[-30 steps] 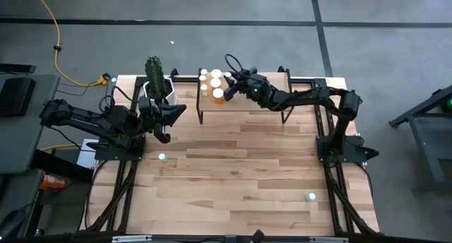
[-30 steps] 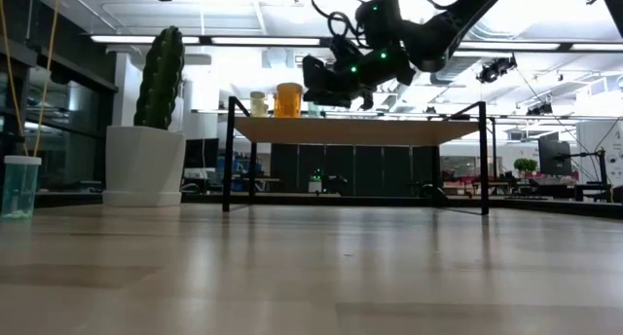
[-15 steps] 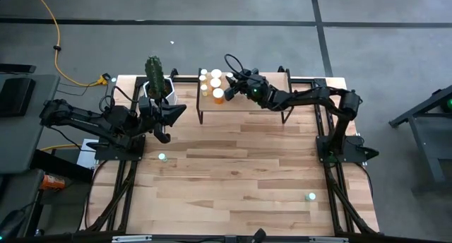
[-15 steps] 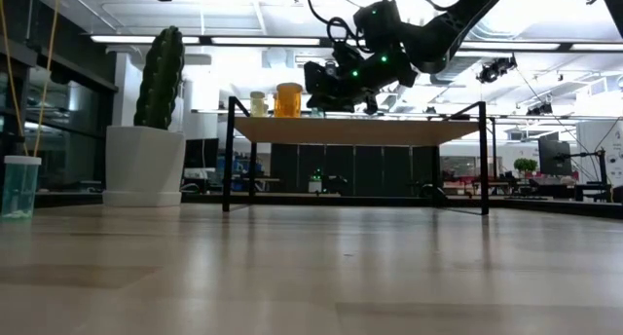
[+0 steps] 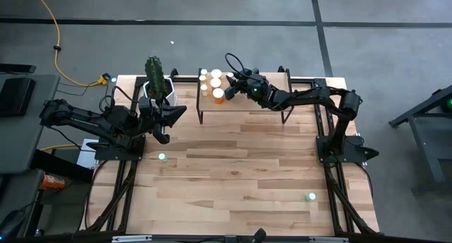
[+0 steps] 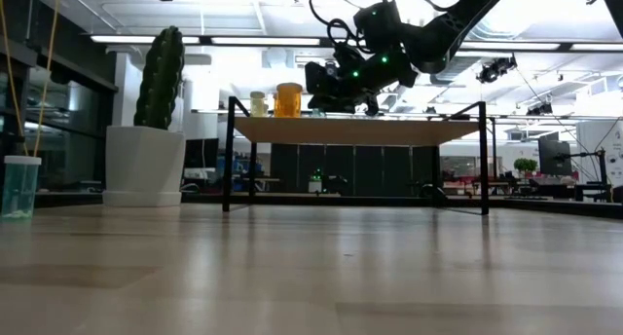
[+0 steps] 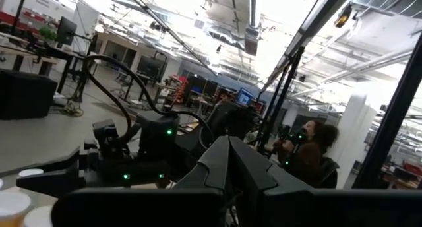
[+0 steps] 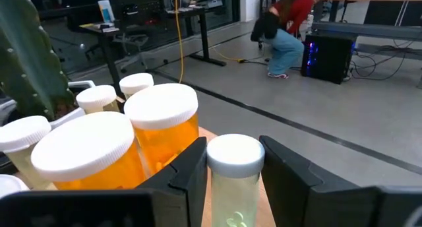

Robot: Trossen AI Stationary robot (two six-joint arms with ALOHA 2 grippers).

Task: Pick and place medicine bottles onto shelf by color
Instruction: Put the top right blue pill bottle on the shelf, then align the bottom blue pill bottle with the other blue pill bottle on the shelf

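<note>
Robotics lab, desks with monitors (image 7: 66, 30), concrete floor (image 5: 212, 6)

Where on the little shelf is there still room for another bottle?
The shelf's right half is bare board under the right arm. Its left end is crowded: the bottles stand bunched together there, and the right hand holds a pale bottle just beside the orange ones.

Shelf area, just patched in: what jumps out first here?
The right gripper is over the shelf at the table's far edge, its fingers around a pale green bottle, beside two orange bottles with white caps. The tall cactus in its white pot stands left of the shelf, by the waiting left gripper.
</note>
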